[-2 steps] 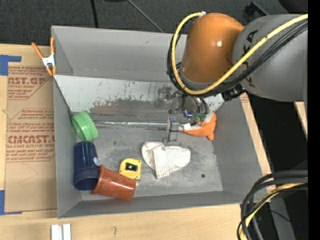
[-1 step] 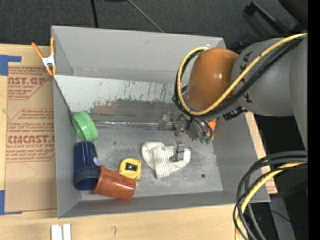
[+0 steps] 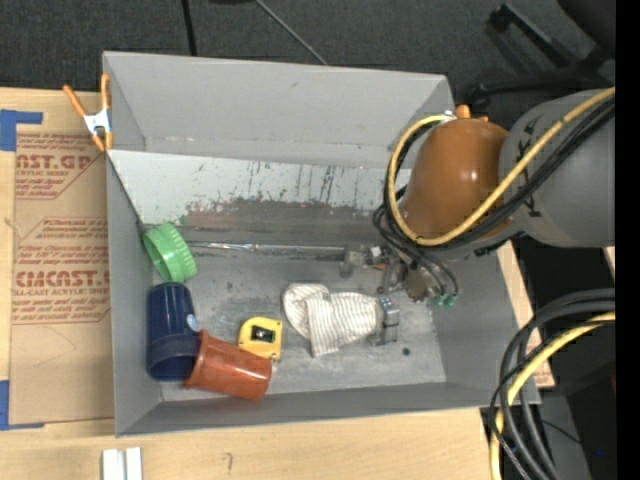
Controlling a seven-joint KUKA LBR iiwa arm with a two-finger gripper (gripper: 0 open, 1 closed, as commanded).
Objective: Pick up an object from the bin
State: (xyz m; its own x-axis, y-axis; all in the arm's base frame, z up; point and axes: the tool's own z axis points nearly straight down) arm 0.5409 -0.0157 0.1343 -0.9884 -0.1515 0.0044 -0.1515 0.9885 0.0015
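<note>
Presently the hand [image 3: 390,320] sits low beside the crumpled white cloth [image 3: 325,320], on its right, well apart from the blue cup [image 3: 170,330]; its opening we cannot tell.

Red print is running across the cardboard sheet [image 3: 45,218] lying left of the grey bin [image 3: 270,98]: letters ending "CAST.GP" near its top, and lower down something like "CIACAST" above smaller "ACRYLIC SHEET". Inside the bin, the yellow tape measure [image 3: 260,336] is bearing a label too small to read.

The gripper [image 3: 390,322] hangs at the right edge of a crumpled white cloth [image 3: 325,320] on the grey bin's [image 3: 280,108] floor.
</note>
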